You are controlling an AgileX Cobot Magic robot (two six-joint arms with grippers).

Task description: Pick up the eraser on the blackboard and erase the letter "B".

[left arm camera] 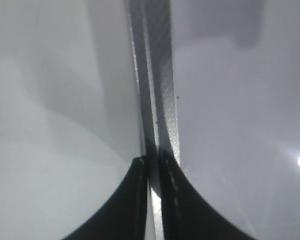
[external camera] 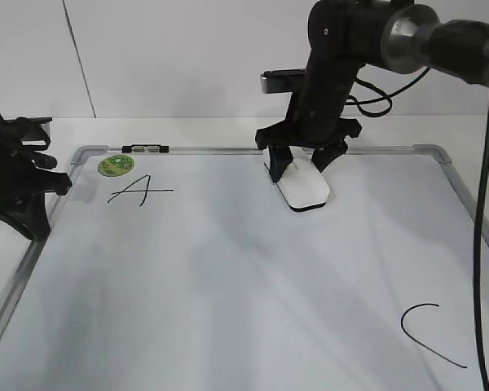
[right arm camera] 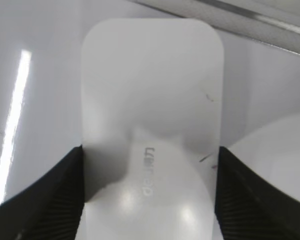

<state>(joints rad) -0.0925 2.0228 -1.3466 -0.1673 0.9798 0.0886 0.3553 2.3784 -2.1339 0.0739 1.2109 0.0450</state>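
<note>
The white eraser (external camera: pixel 303 189) lies on the blackboard (external camera: pixel 228 285), a white board with a grey frame, near its far edge at the middle. My right gripper (external camera: pixel 300 169) stands over the eraser's far end with one finger against each long side. In the right wrist view the eraser (right arm camera: pixel 150 100) fills the space between the fingers (right arm camera: pixel 150 200), which touch both sides. No letter "B" shows anywhere on the board. My left gripper (external camera: pixel 34 228) is shut and empty over the board's left frame (left arm camera: pixel 160 100), its fingertips (left arm camera: pixel 154 165) nearly together.
A black "A" (external camera: pixel 138 191) is at the far left of the board, next to a round green sticker (external camera: pixel 116 165). A small marker (external camera: pixel 145 148) lies on the far frame. A black "C" (external camera: pixel 428 334) is at the near right. A cable (external camera: pixel 477 244) hangs at the right.
</note>
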